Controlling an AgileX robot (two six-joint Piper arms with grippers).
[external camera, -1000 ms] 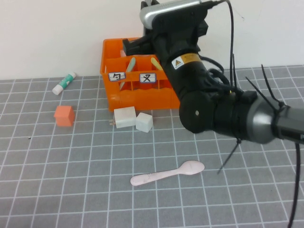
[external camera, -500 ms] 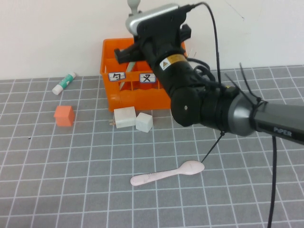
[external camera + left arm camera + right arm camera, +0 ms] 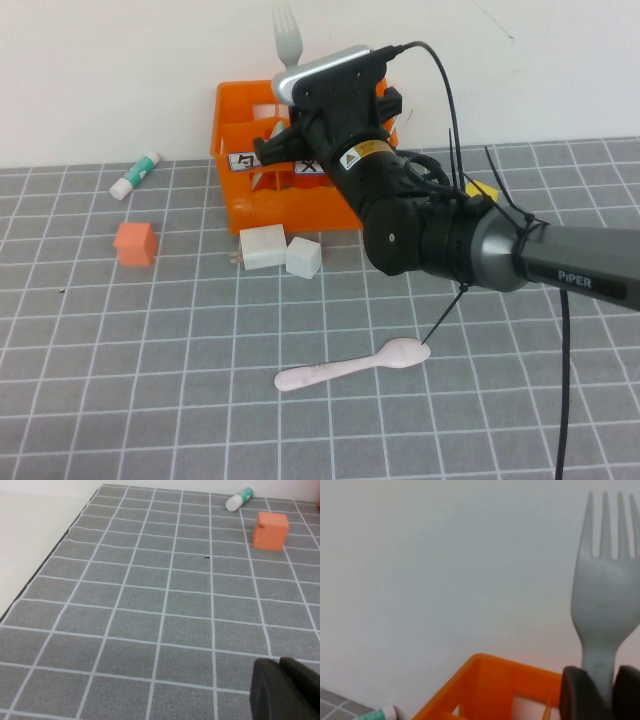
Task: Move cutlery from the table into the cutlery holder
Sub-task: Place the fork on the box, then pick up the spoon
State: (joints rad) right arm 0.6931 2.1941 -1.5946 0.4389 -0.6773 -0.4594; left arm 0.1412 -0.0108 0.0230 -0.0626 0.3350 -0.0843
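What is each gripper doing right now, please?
Right gripper: above the orange crate, jaws shut on the fork, tines up.
Left gripper: low over the table; jaws shut on nothing.

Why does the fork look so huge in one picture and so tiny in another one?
In the right wrist view the right gripper is shut on the fork right beside the camera, so it fills the picture above the orange crate. In the high view the fork is far off. In the left wrist view the left gripper is a dark blur over the table.

grid table (image 3: 120, 400), spoon (image 3: 352, 366), crate (image 3: 290, 200), blocks (image 3: 280, 250)
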